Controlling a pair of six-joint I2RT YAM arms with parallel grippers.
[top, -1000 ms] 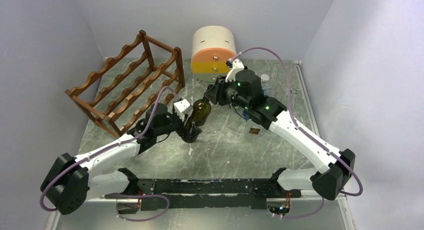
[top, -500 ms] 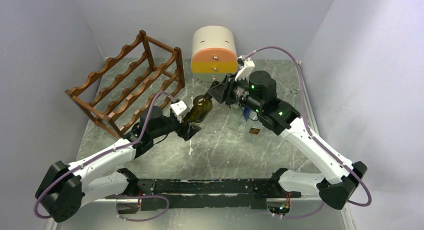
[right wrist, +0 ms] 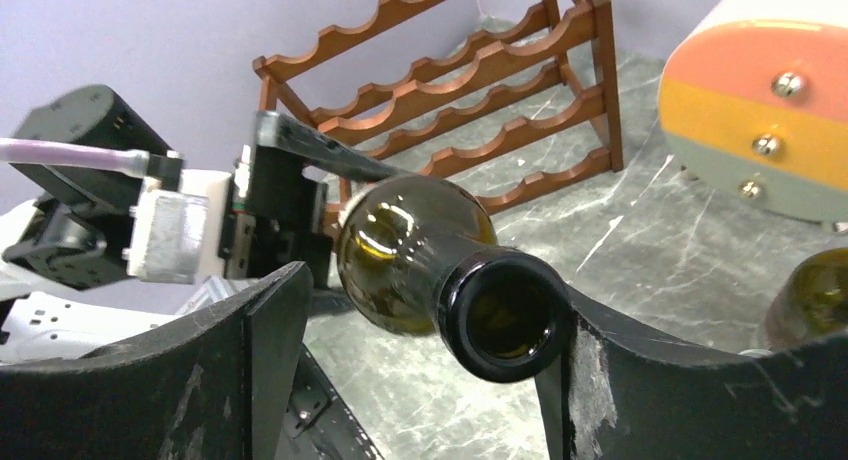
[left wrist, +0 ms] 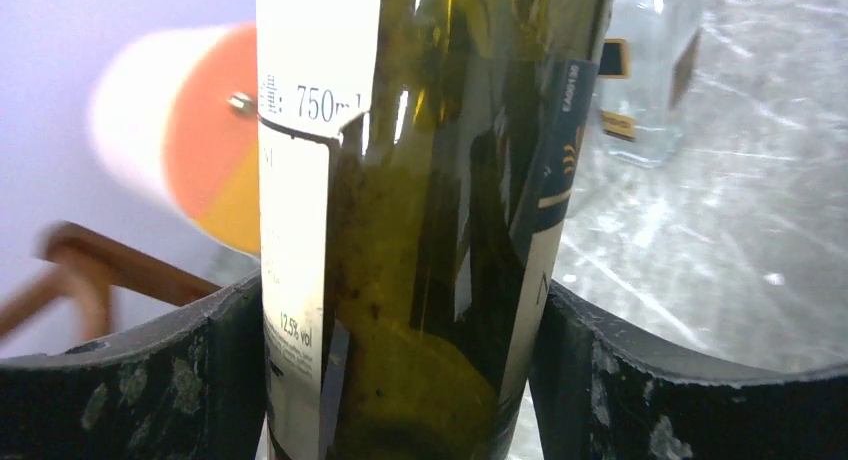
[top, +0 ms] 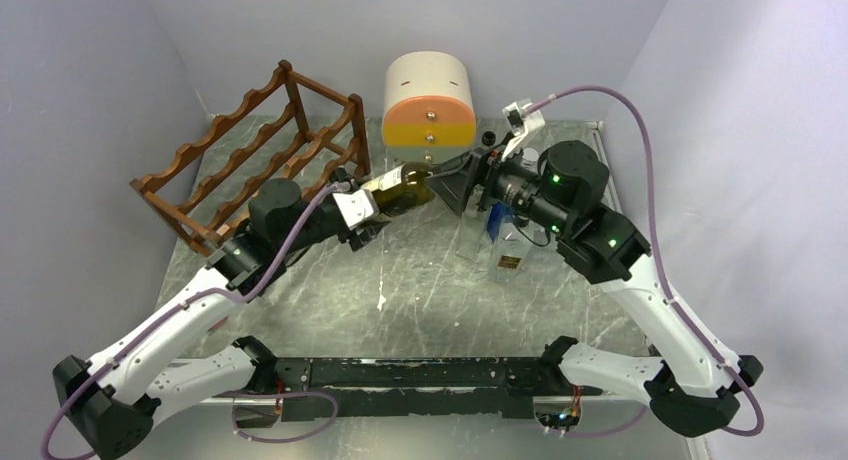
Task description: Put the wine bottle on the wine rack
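My left claw [top: 372, 206] is clamped on the body of the wine bottle [top: 400, 191]. One finger [left wrist: 150, 380] presses against each side of the green glass, beside the white label. The bottle is off the table [top: 430, 290] and is tilted with its neck higher than its base, just beside the right end post of the wine rack [top: 255, 165]. It is not yet on the rack's rails. Its base end points toward the rack and its neck points away from it.

My right claw [top: 458, 183] sits at that neck, on the side away from the rack, with its jaws standing wide. The bottle's open mouth lies between the fingers [right wrist: 160, 380] with a clear gap on one side, so this claw grips nothing.

The cream-and-orange drawer box [top: 430, 100] stands to the right of the rack, beyond the bottle. Clear glass bottles [top: 510, 248] stand upright on the table, farther from the rack than my right claw.
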